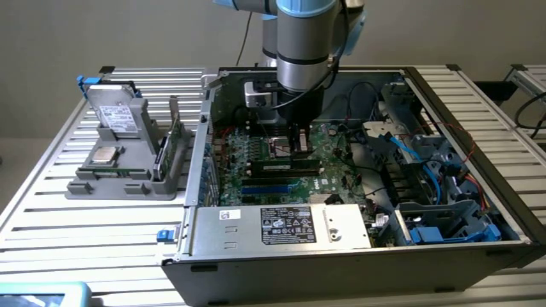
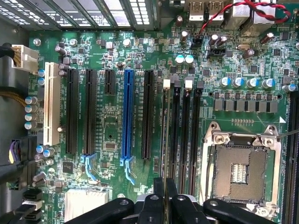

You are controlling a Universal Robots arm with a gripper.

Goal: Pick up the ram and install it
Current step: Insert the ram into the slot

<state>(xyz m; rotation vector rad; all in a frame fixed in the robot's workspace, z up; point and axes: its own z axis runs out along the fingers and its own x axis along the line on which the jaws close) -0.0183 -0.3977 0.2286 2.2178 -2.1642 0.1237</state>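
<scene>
Silver drive (image 1: 117,116), processor chip (image 1: 106,154) on gray holder (image 1: 119,188), slatted table (image 1: 77,243); labelled power supply (image 1: 282,225) inside open case (image 1: 341,275); bare CPU socket (image 2: 240,170).

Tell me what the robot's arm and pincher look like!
The thick silver-grey tube arm has light-blue caps, a black ring and a thin black cable alongside. Its black metal gripper has two slim fingers on jointed black links.

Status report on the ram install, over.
Gripper shut on the ram, inside the case. Ram edge-on above the black memory slots. Nothing lying across the slots.
</scene>
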